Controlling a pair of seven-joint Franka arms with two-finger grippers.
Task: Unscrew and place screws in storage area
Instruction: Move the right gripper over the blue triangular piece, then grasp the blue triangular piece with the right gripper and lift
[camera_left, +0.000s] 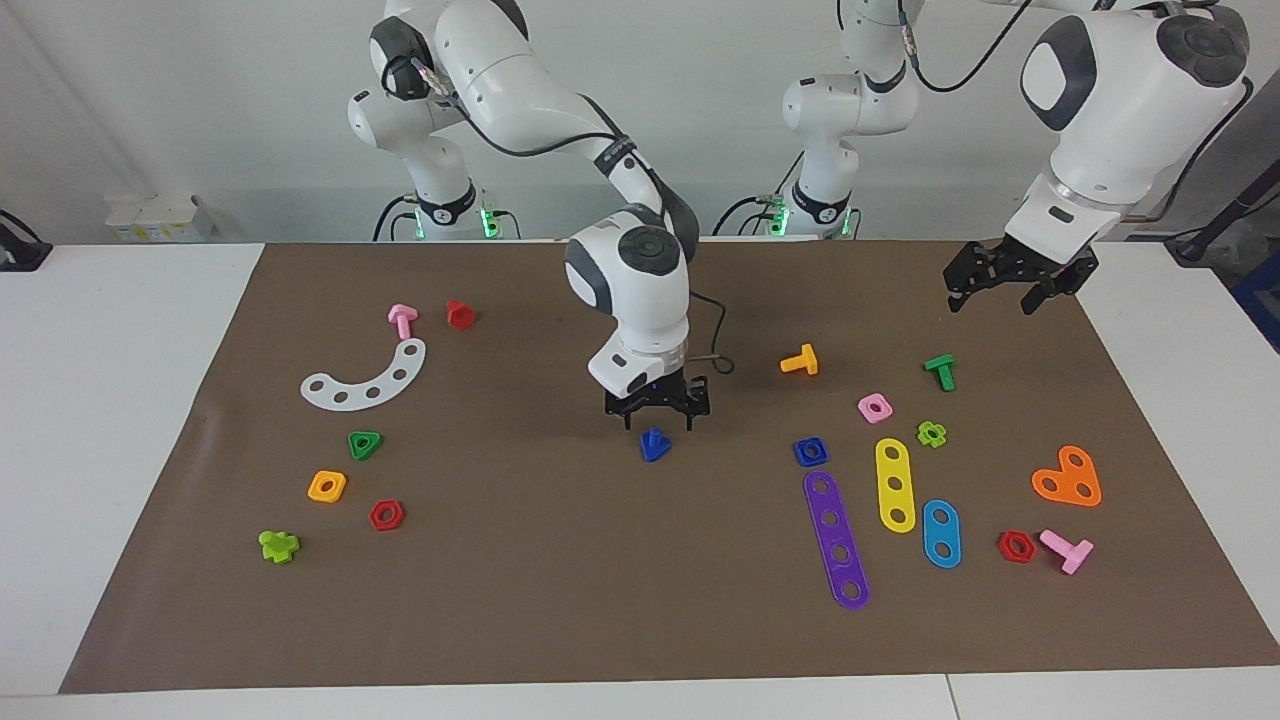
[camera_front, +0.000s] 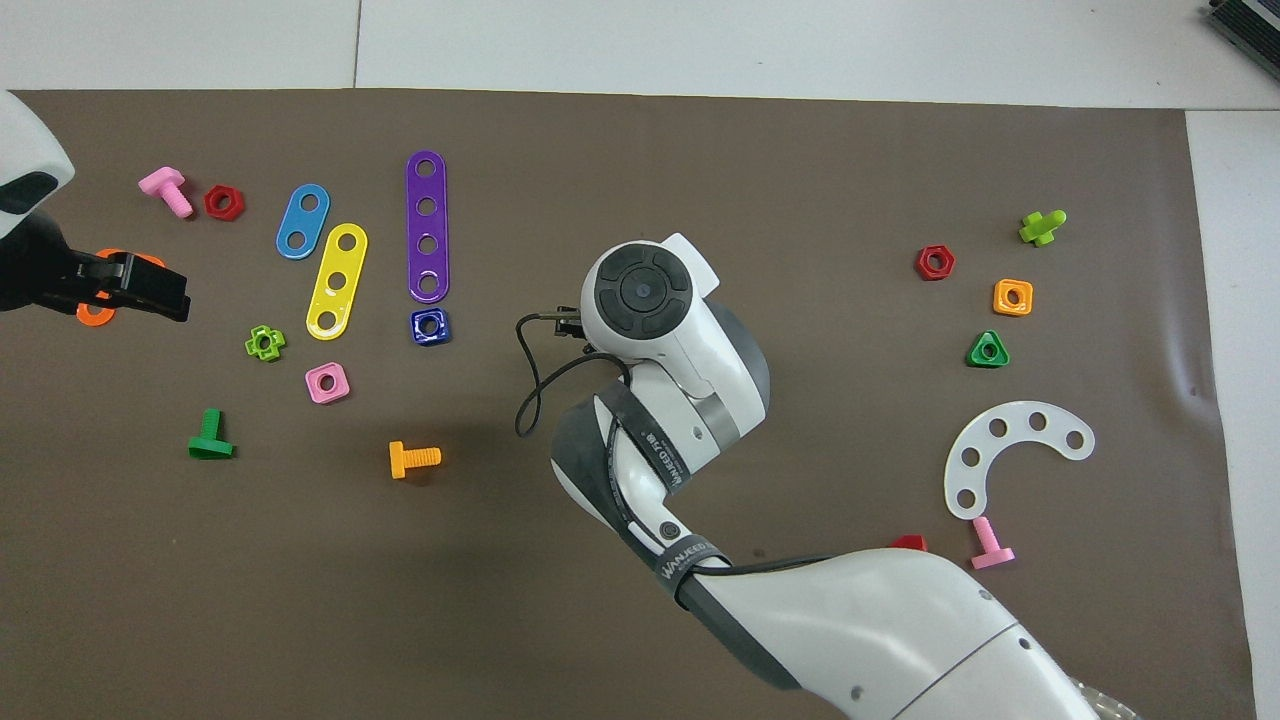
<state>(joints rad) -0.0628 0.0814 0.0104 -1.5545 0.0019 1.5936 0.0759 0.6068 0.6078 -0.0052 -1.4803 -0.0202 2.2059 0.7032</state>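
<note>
The brown paper mat (camera_left: 600, 600) is carrying everything; the right gripper (camera_left: 655, 410) is hovering with jaws spread just above the blue screw (camera_left: 654, 445) standing mid-mat, while the left gripper (camera_left: 1010, 285) is waiting, jaws wide, over the mat's edge

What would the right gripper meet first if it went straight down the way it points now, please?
Most likely the blue screw: the right gripper hangs open, pointing down, just above it on the mat.
</note>
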